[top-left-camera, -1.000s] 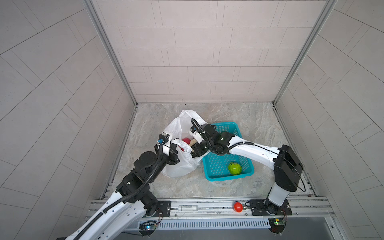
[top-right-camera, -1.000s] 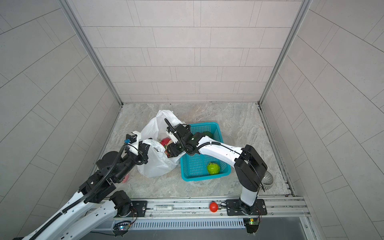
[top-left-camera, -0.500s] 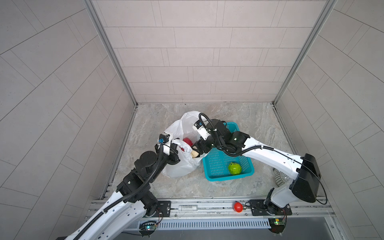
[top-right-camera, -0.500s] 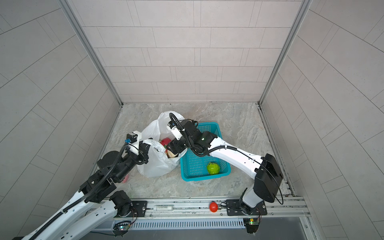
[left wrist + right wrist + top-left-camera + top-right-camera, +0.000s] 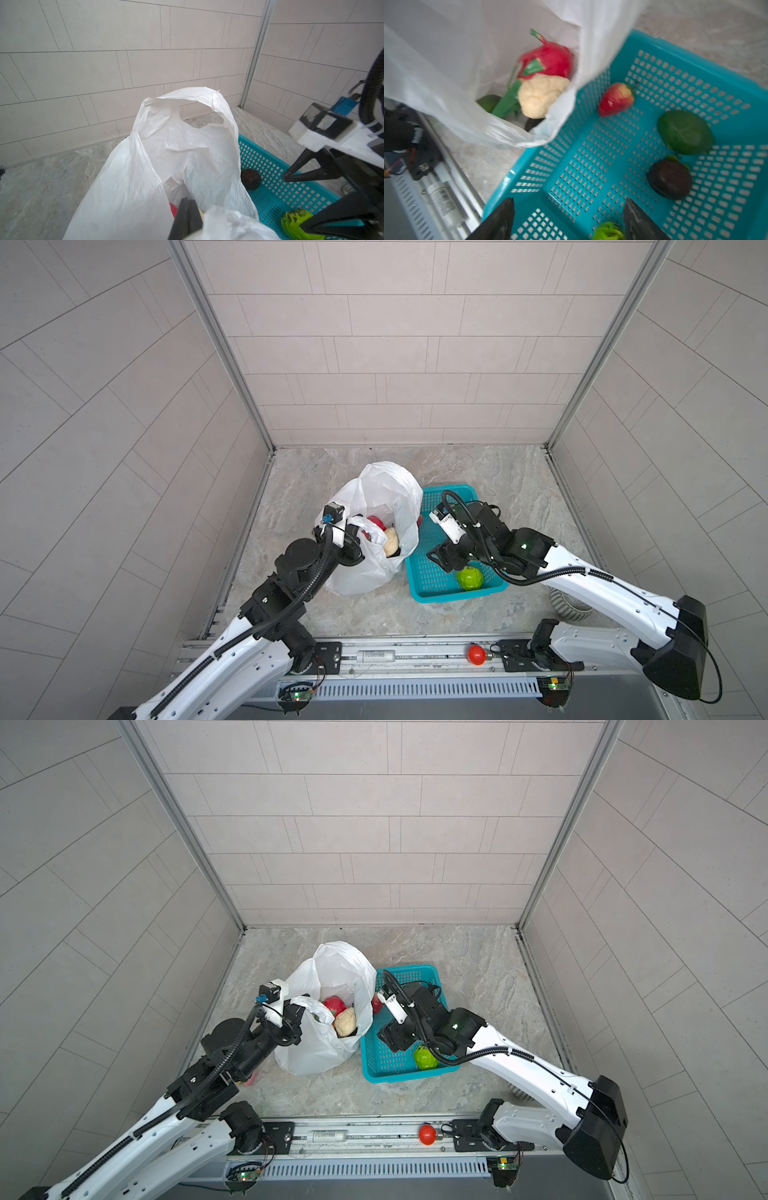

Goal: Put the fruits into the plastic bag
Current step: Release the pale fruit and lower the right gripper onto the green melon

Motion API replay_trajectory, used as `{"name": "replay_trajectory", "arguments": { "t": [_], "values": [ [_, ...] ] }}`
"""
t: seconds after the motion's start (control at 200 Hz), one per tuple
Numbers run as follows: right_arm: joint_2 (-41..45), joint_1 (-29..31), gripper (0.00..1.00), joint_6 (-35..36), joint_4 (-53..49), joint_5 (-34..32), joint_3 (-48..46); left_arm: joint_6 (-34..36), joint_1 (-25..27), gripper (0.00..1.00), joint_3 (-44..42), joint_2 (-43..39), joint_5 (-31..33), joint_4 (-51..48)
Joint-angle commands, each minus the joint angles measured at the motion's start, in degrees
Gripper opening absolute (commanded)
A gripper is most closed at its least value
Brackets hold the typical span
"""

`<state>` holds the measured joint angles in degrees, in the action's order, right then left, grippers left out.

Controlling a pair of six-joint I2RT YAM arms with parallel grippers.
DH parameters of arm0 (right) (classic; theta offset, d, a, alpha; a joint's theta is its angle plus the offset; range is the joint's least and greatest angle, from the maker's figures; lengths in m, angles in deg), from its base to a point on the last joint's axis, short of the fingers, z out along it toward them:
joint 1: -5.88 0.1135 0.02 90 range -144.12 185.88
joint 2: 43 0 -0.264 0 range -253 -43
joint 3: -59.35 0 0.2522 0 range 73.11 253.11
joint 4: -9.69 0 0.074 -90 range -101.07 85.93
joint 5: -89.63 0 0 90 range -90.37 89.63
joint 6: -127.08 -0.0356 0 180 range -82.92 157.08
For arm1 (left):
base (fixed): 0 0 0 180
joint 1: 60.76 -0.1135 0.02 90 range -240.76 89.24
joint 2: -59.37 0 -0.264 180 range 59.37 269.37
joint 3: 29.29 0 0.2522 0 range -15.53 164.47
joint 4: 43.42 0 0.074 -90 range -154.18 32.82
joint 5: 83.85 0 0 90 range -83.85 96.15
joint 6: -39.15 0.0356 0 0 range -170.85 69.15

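The left gripper (image 5: 188,202), jaws clamped on a handle of the plastic bag (image 5: 388,489), holds it open beside the teal basket (image 5: 449,491), with the dragon fruit (image 5: 550,60) and cream knobbly ball (image 5: 542,95) inside. The right gripper (image 5: 569,207), jaws apart and empty, hangs over the basket; the next move is probably a drop onto the bright green bumpy ball (image 5: 470,578) beneath.

White arms (image 5: 582,576), black joints (image 5: 300,559), ribbed cables (image 5: 371,93)

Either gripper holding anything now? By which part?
Left gripper is shut on the plastic bag, pinching the near rim of its mouth. Right gripper is open and empty above the teal basket.
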<state>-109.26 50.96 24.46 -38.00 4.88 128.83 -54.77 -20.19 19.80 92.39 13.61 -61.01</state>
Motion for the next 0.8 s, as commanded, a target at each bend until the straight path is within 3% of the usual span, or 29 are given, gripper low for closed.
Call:
{"name": "replay_trajectory", "arguments": {
  "t": [0.0,0.225,0.505,0.796],
  "values": [
    [-0.14,-0.77,0.79,-3.42,-5.86,-9.56,-2.93,-0.65,-0.03,0.00,-0.53,0.28,-1.00,2.87],
    [-1.80,-0.78,0.79,-6.46,-7.04,-12.52,-7.16,-0.20,0.01,0.00,-0.35,0.82,-1.31,2.96],
    [-9.68,-0.78,0.81,-7.30,-12.64,-15.30,-5.45,0.43,0.00,0.00,0.00,1.66,-1.58,3.34],
    [-18.87,-1.04,0.77,-6.92,-14.22,-11.97,-3.31,-0.28,-0.02,0.00,-0.26,1.35,-1.58,3.41]
  ]
}}
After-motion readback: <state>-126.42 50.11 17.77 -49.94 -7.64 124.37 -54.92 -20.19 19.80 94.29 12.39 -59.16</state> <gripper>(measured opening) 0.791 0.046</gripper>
